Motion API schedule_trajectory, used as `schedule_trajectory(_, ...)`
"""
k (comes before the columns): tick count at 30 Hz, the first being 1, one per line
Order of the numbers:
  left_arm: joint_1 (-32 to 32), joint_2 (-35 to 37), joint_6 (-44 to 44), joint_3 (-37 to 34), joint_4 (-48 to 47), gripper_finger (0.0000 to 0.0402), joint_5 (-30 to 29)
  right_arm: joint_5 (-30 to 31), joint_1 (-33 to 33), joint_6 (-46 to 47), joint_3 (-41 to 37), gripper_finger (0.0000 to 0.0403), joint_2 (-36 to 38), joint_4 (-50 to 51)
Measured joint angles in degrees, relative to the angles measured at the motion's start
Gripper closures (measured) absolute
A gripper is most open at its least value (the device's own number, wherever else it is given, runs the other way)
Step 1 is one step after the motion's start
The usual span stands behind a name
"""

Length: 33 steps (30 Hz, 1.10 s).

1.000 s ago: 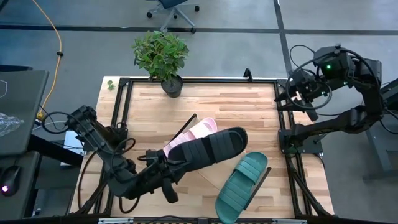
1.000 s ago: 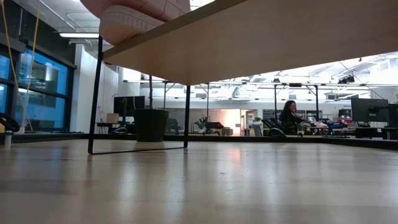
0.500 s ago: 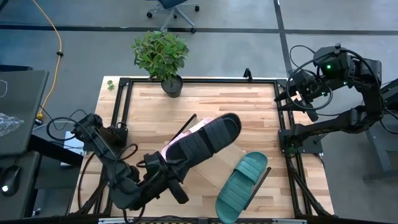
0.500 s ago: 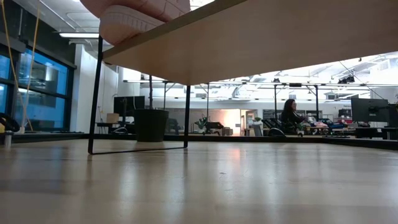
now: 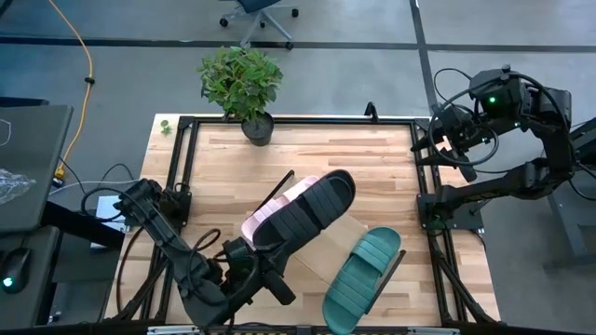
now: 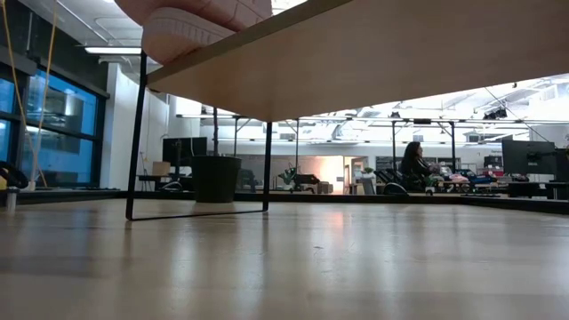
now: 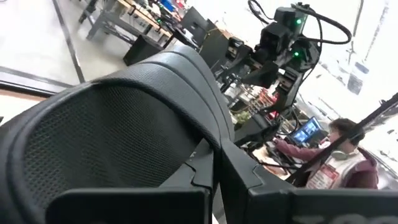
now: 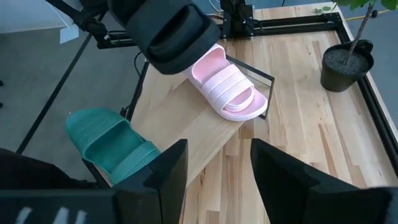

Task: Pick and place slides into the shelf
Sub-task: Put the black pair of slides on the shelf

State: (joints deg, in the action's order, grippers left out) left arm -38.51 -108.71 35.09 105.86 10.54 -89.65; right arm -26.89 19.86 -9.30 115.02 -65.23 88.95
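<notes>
My left gripper [image 5: 261, 268] is over the table's near side, shut on the black slide [image 5: 303, 219], which reaches slantwise over the light pink slide [image 5: 265, 216]. The pink slide [image 8: 227, 90] lies sole down on the left part of the shelf [image 5: 343, 240]. The teal green slide [image 5: 363, 277] lies on the shelf's right end, its heel past the plank's edge. My right gripper [image 8: 214, 180] is open and waits beyond the table's far right corner [image 5: 452, 140]. In the low view the shelf's underside [image 6: 373, 62] and the pink slide's toe [image 6: 191, 22] show. My left gripper holds the black slide by its heel end [image 5: 268, 249], coming from the table's near left side, along the slide's length. The slide is lifted clear above the pink slide, its toe [image 5: 343, 186] pointing toward the far right. In the left wrist view the fingertips meet at the slide's rim.
A potted plant [image 5: 244, 88] stands at the table's far edge, left of the middle. Black metal frame rails [image 5: 424, 186] border the table. Bare wood lies to the far right of the shelf [image 5: 372, 163]. A person sits in the room behind [image 6: 413, 164].
My left gripper has moved toward the table's near right and turned. The black slide has swung with it: its toe went toward the far edge and a little left, so it now lies more steeply across the pink slide. The pink and teal slides have stayed put.
</notes>
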Motion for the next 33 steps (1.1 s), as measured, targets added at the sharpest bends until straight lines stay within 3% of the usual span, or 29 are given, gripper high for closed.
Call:
schedule_trajectory(11,3.5,0.0,1.4,-0.1,-0.2,0.0402,6.4,1.2,0.0,0.2,0.0,0.0236,0.0,0.0)
schedule_trajectory(15,4.3,0.0,1.1,-0.2,-0.6,0.0402,8.4,-2.1,0.0,2.4,0.0,0.0236,-0.3,-0.5)
schedule_trajectory(20,4.4,0.0,-2.7,-0.2,-0.5,0.0402,8.4,-10.9,0.0,9.4,0.0,0.0236,-0.7,-5.9)
schedule_trajectory(29,5.0,0.0,-11.3,-0.2,-0.1,0.0402,8.2,-11.0,0.0,24.2,0.0,0.0236,-1.4,-15.5)
schedule_trajectory(33,6.4,0.0,-14.0,0.4,0.0,0.0402,10.9,-11.2,0.0,29.2,0.0,0.0236,-1.9,-17.6)
